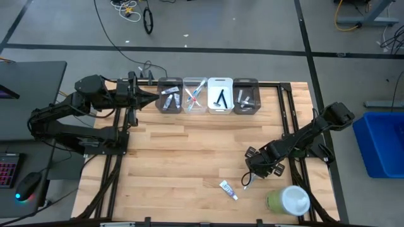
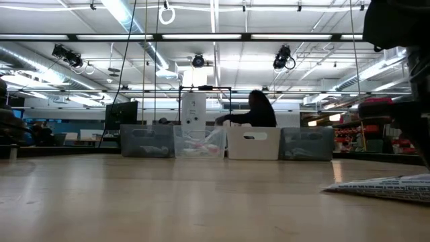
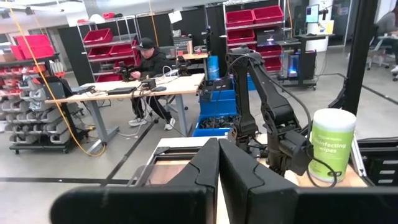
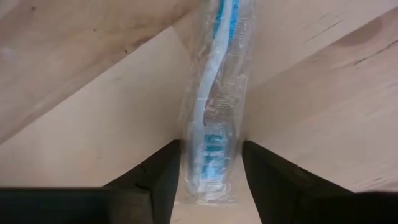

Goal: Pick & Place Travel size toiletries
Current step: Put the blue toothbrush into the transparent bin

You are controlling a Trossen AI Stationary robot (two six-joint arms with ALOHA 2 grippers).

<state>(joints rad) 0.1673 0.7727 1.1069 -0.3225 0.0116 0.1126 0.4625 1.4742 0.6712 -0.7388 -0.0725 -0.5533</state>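
While the wrapped blue-and-white toothbrush (image 4: pixel 210 124) lies flat on the table (image 1: pixel 183 164) toward five o'clock, the right gripper (image 4: pixel 210 171) straddles it, fingers apart on either side, seemingly not yet pinching. A toothpaste tube (image 1: pixel 228 189) lies just beside it. The left gripper (image 3: pixel 217 180), pressed together, hovers by the bins (image 1: pixel 208 96) at twelve o'clock.

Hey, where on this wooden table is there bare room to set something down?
The broad wooden table is bare between the row of four bins and the near edge, left of the right gripper. It is crowded at the near right corner: the wrapped blue-white toothbrush between its fingers, white-blue toothpaste tube, green-white wipes canister.
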